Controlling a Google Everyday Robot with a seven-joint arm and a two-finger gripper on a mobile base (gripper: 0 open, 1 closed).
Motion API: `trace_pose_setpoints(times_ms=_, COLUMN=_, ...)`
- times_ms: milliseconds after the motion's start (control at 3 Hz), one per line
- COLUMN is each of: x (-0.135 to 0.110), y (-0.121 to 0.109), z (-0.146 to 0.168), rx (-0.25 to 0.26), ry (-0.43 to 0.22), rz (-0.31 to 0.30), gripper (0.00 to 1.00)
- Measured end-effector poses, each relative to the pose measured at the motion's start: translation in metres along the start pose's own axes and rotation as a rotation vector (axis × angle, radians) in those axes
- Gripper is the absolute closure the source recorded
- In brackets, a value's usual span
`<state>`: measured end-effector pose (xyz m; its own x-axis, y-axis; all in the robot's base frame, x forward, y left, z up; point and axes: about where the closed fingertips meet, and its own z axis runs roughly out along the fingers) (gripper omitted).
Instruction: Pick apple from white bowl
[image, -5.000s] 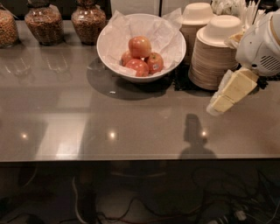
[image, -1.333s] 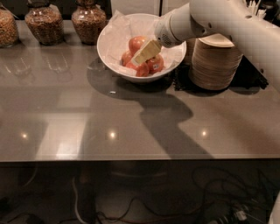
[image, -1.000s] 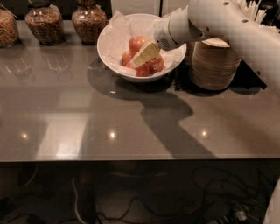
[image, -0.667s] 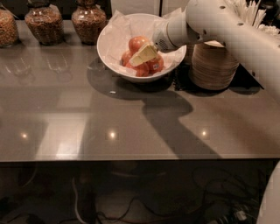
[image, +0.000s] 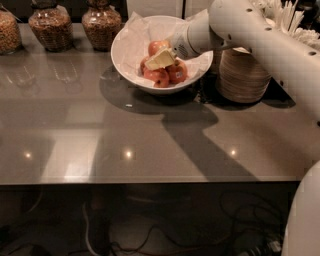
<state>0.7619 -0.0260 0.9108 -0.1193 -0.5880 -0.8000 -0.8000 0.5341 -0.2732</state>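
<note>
Glossy white bowl (image: 131, 75) sits at far side of grey surface (image: 125, 135), paper (image: 132, 37) lining it, red apples (image: 160, 76) heaped inside. Cream tool (image: 160, 59) reaches into bowl, low over heap; contact with fruit unclear. Spread or pinching: cannot tell. Likely step: grasping an apple. Next move calls for settling around one fruit, firm squeeze, straight lift clear of rim without snagging paper.
</note>
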Motion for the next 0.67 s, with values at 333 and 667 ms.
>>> trace_pose_setpoints(times_ms=333, x=0.0000, y=0.0000, z=0.0000, rx=0.000, ry=-0.001, rz=0.000, gripper=0.74)
trace_pose_setpoints(times_ms=667, x=-0.0011, y=0.0001, z=-0.0033, rx=0.000, ry=-0.019, rz=0.005, gripper=0.97)
